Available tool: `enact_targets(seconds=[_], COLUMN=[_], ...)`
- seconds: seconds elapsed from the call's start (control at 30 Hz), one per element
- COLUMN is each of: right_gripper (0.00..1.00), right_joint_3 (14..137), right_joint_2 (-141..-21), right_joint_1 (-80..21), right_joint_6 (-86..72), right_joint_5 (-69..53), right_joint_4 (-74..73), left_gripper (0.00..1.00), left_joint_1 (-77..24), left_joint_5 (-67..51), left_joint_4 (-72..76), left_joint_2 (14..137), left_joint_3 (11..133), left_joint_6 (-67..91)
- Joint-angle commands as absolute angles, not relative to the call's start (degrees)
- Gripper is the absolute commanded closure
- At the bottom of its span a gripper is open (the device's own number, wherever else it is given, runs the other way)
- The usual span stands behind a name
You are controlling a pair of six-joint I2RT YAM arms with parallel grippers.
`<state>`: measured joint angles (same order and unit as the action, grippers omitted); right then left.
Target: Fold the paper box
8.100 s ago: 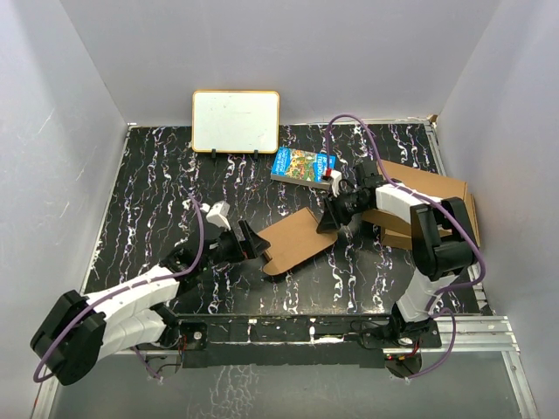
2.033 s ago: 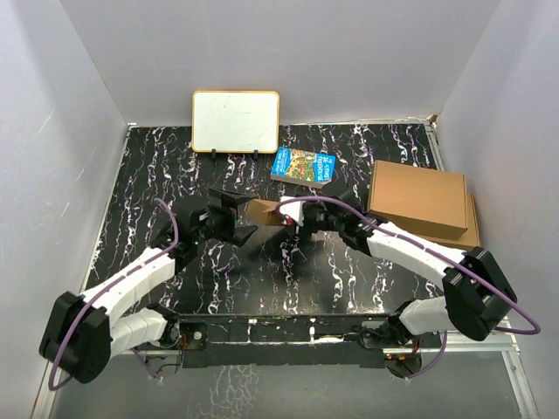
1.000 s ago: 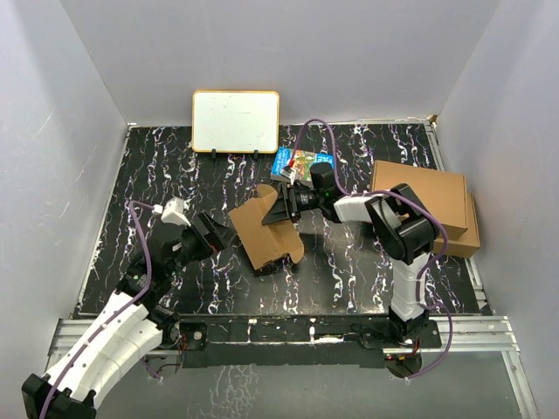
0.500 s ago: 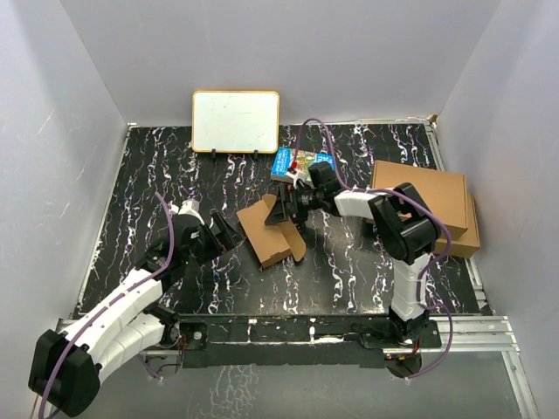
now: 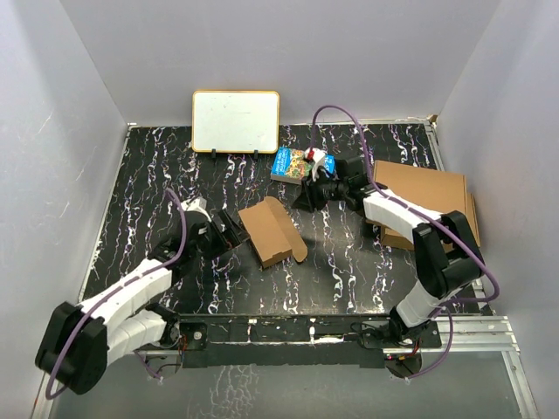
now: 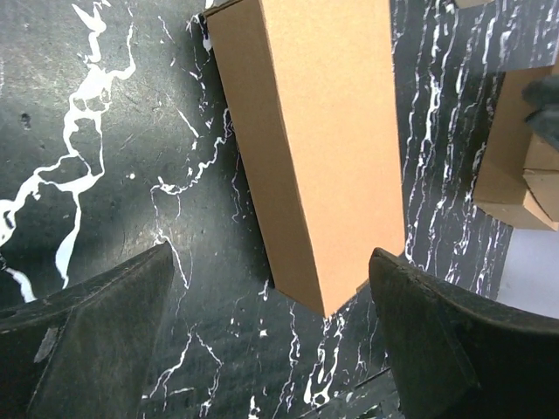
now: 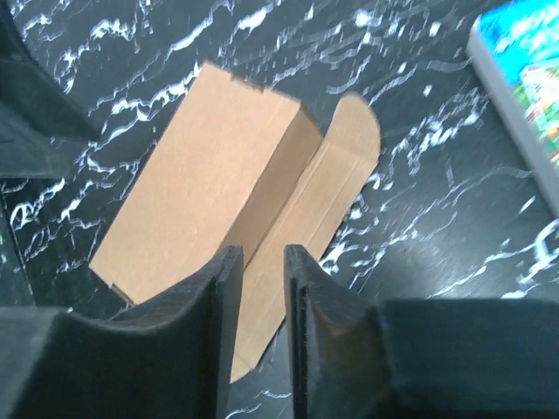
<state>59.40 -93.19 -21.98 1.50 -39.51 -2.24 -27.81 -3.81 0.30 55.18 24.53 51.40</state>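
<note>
At the near left, the left arm reaches in over the black marbled bench [image 5: 148, 175], and its left claw [image 5: 229, 230] sits low just beside the left side of the paper box [image 5: 269, 232]. In the left wrist view the two dark fingers [image 6: 96, 332] are spread wide, released, with nothing between them. The box's long brown side runs away ahead of the gap, apart from both pads.

The paper box lies flat on the bench near the middle, set on a slant. Its body is folded up into a long, shallow rectangular shape (top face plain and closed). One flap with a rounded end lies spread on the bench along its right side.

Just beyond the box and to its right, the right claw [image 5: 307, 194] hangs above the bench, clear of the cardboard. From its wrist camera the fingers [image 7: 218, 323] are drawn nearly together, only a thin slit between them, and they grip nothing. The box and its rounded flap show below and beyond the tips.

A colourful book [image 5: 301, 164] lies flat just behind the right claw. Two larger brown boxes [image 5: 424, 196] are stacked at the right edge of the bench, under the right arm's forearm. Farthest back, a whiteboard [image 5: 236, 120] with a yellow frame stands upright against the rear wall.
</note>
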Motion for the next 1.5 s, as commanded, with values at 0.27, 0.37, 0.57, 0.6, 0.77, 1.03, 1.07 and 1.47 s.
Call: enact_targets(seconds=[0.27, 0.37, 0.57, 0.6, 0.77, 1.03, 1.07, 1.47], right_gripper=[0.88, 0.88, 0.87, 0.87, 0.86, 0.69, 0.65, 0.23], right_joint_3=[55.2, 55.2, 55.5, 55.5, 56.6, 55.4, 54.2, 39.0], right_joint_2=[-99.6, -101.2, -103.5, -103.6, -103.4, -93.6, -91.6, -81.4], right_joint_1=[-25.9, -28.3, -31.7, -32.3, -33.4, -31.2, -31.2, -34.3], right_joint_6=[4.9, 4.6, 4.8, 4.9, 7.1, 26.4, 30.1, 70.8], right_joint_5=[-46.2, -46.5, -47.4, -48.0, -47.2, -42.4, -42.9, -52.0], right_joint_4=[-3.4, -3.1, -3.1, -3.2, -5.1, -13.1, -13.9, -11.2], left_gripper=[0.13, 0.17, 0.24, 0.24, 0.23, 0.18, 0.17, 0.14], left_joint_1=[-26.7, -26.5, -25.2, -25.0, -23.7, -22.9, -22.9, -22.9], left_joint_5=[-8.3, -8.4, -8.2, -8.1, -8.3, -6.6, -7.1, -15.4], left_joint_4=[12.0, 11.3, 7.5, 6.9, 4.2, -1.2, -0.9, 12.5], left_joint_2=[74.7, 78.0, 83.3, 83.7, 84.5, 76.2, 74.4, 58.5], left_joint_3=[32.0, 34.2, 38.7, 39.3, 41.5, 43.8, 43.4, 24.8], left_joint_6=[50.2, 48.6, 43.0, 42.1, 37.3, 29.5, 29.0, 40.5])
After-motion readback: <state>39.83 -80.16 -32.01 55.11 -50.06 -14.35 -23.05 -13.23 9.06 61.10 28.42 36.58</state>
